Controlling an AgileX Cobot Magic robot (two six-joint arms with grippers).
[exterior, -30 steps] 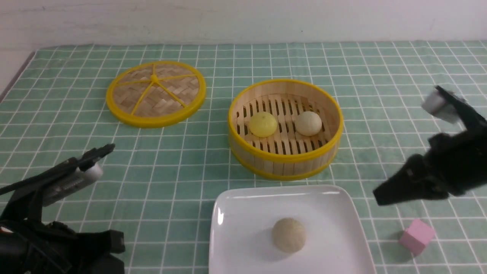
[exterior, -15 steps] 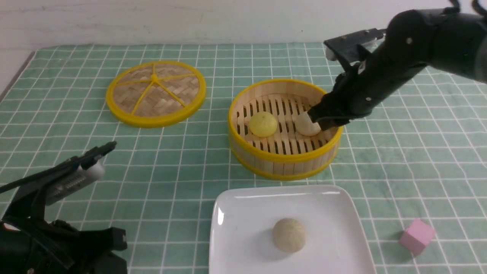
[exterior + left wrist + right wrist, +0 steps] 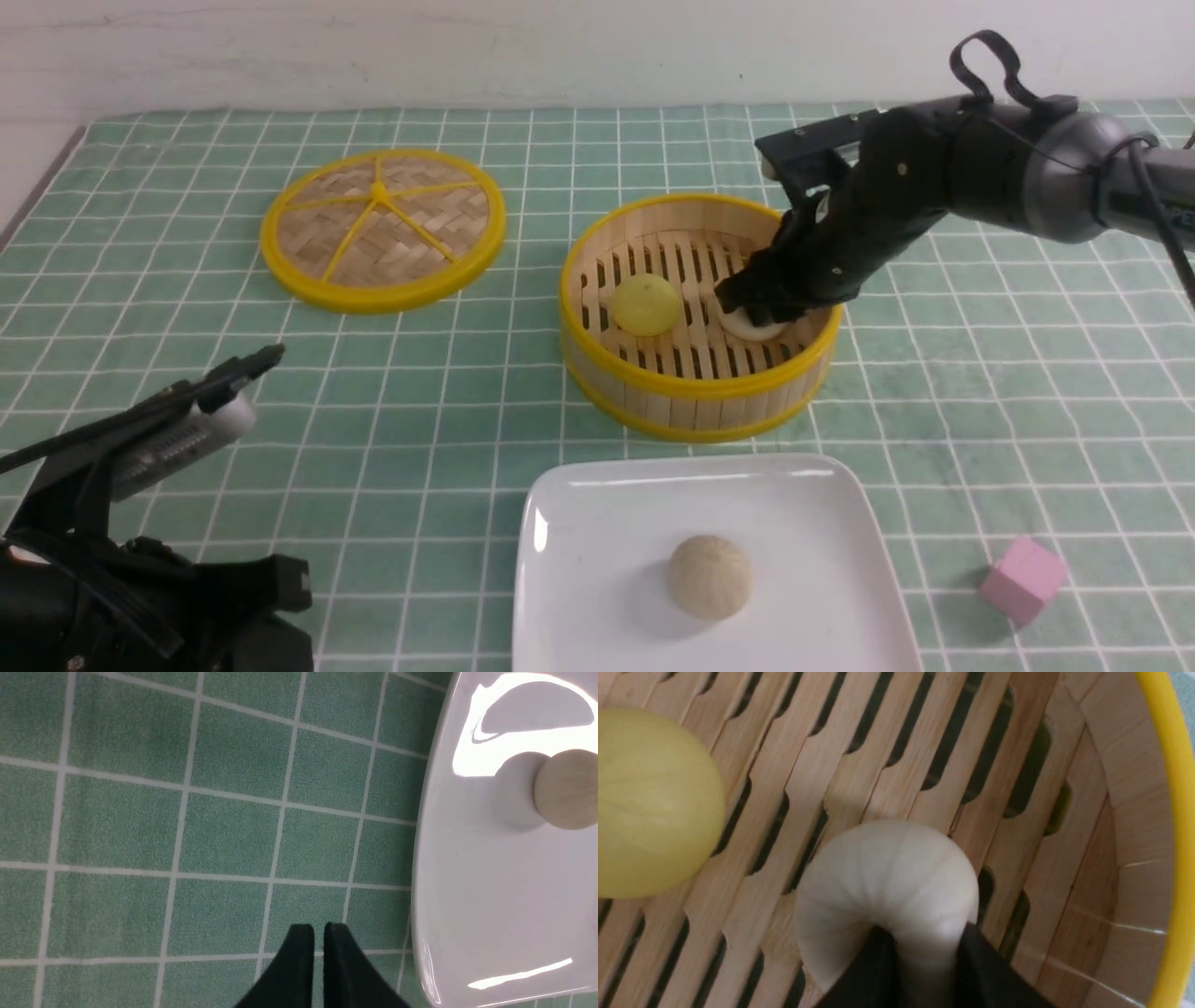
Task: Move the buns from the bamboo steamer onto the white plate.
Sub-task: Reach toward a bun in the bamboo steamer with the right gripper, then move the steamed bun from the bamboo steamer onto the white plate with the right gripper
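Note:
The bamboo steamer (image 3: 700, 387) stands mid-table with two buns on its slat floor (image 3: 924, 765). The pale yellow bun (image 3: 644, 304) (image 3: 649, 802) lies free on the left side. My right gripper (image 3: 758, 315) (image 3: 924, 952) reaches down into the steamer and is closing on the cream-beige bun (image 3: 758, 326) (image 3: 887, 877), which bulges between the black fingers while resting on the slats. The white plate (image 3: 607, 523) (image 3: 490, 882) lies in front of the steamer. My left gripper (image 3: 261, 359) (image 3: 318, 938) hovers low at the front left, shut and empty, beside the plate's edge.
A smooth tan bun (image 3: 709, 576) (image 3: 567, 788) sits on the plate. The woven yellow-rimmed lid (image 3: 383, 229) lies flat at the back left. A pink cube (image 3: 1022, 579) rests at the front right. The steamer's wall (image 3: 1134, 835) rises close beside my right fingers.
My right arm swung from the front right up and over into the steamer, then settled lower onto the cream-beige bun and began closing on it. The left arm has stayed still.

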